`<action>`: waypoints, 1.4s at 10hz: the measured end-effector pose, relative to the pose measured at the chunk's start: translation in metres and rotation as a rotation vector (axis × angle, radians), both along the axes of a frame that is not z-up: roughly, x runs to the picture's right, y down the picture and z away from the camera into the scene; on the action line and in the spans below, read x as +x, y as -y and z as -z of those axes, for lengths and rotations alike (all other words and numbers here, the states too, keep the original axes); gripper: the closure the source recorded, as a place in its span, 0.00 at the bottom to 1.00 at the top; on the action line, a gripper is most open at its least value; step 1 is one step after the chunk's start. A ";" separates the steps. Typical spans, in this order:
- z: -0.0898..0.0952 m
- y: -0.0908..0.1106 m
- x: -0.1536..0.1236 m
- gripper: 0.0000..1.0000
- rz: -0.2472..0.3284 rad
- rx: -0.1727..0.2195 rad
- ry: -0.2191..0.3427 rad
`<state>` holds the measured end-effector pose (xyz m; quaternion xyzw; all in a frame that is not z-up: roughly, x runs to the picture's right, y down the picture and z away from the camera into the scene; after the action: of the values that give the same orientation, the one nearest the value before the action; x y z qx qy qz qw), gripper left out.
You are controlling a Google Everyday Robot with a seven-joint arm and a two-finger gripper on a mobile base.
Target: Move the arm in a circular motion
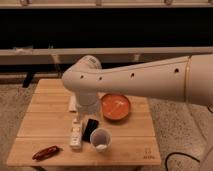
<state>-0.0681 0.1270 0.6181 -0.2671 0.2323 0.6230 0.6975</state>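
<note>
My cream-white arm [145, 77] reaches in from the right, with small dark holes along it and a thin gold ring [187, 77] near the right edge. It bends at a rounded elbow [86, 74] above the wooden table [45, 127]. The narrower wrist end [88, 104] points down over the middle of the table. My gripper [86, 118] hangs at the wrist's lower end, well above a white bar-shaped item [76, 135] and a black flat item [90, 129].
An orange bowl [116, 106] sits right of the wrist. A white cup [100, 139] stands near the front, and a red item [46, 152] lies at the front left. A dark shelf unit [105, 30] runs behind the table. Carpet surrounds it.
</note>
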 end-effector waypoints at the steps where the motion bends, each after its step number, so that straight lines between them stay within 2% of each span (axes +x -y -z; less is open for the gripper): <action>1: 0.001 -0.001 0.002 0.35 0.000 -0.001 -0.001; 14: 0.027 -0.015 0.037 0.35 -0.030 -0.002 -0.005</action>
<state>-0.0309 0.1425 0.5913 -0.2698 0.2308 0.6337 0.6873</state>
